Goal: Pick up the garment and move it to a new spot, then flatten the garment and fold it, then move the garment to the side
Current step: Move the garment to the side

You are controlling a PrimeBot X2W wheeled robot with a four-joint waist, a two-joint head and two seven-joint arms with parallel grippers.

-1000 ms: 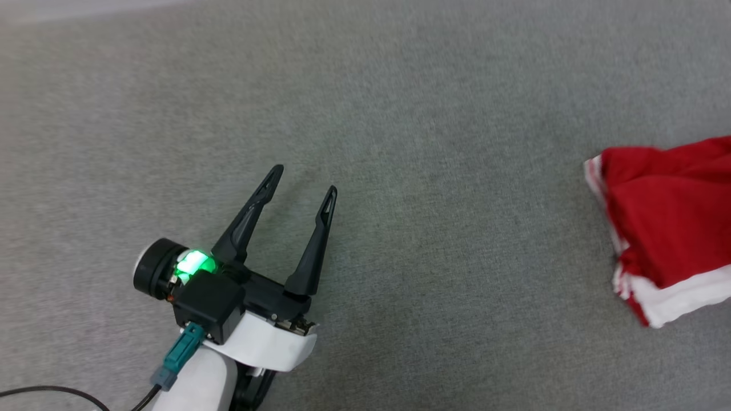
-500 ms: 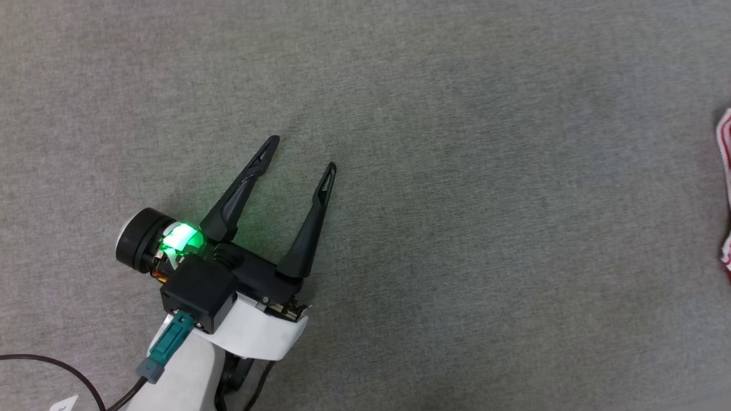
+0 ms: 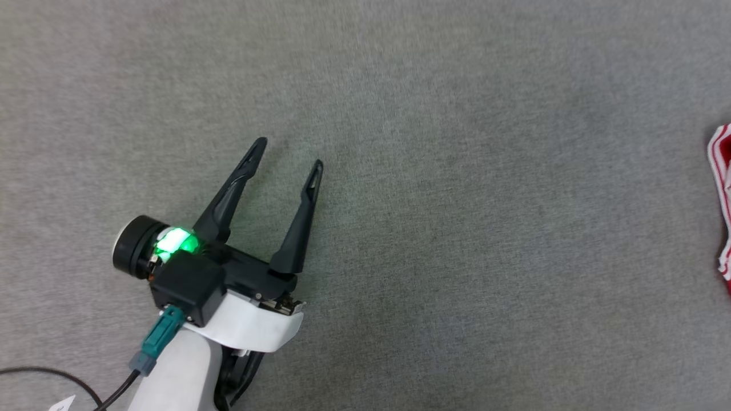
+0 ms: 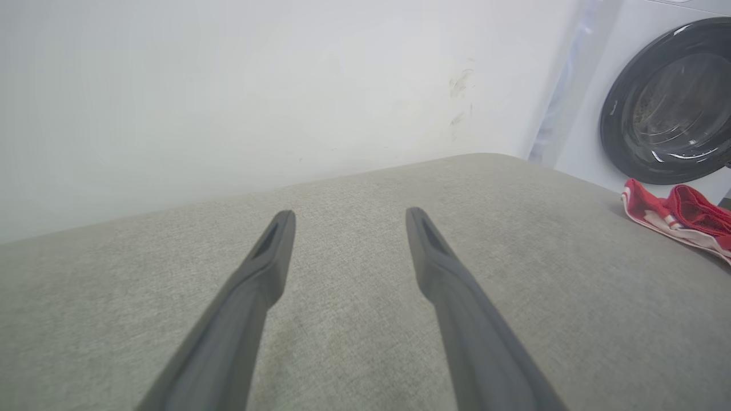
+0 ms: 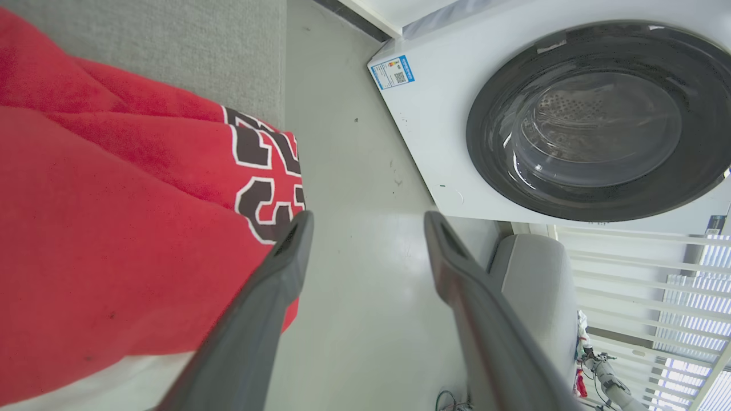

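In the head view our left gripper is at the lower left over the grey surface, its two dark fingers spread wide with nothing between them. It is still moving, coming down. The garment shows as a sliver of red with striped trim at the far right edge of the frame, well apart from that gripper. In the left wrist view the same fingers point across the bare surface toward a white wall, and the garment lies bunched at the right edge, in front of a washing machine. In the right wrist view our right gripper also stands wide open and holds nothing, with just pale floor between its fingers. The garment fills the left of the frame, its black number print just beside the left finger. It lies on the surface's edge, which we take as set aside there.
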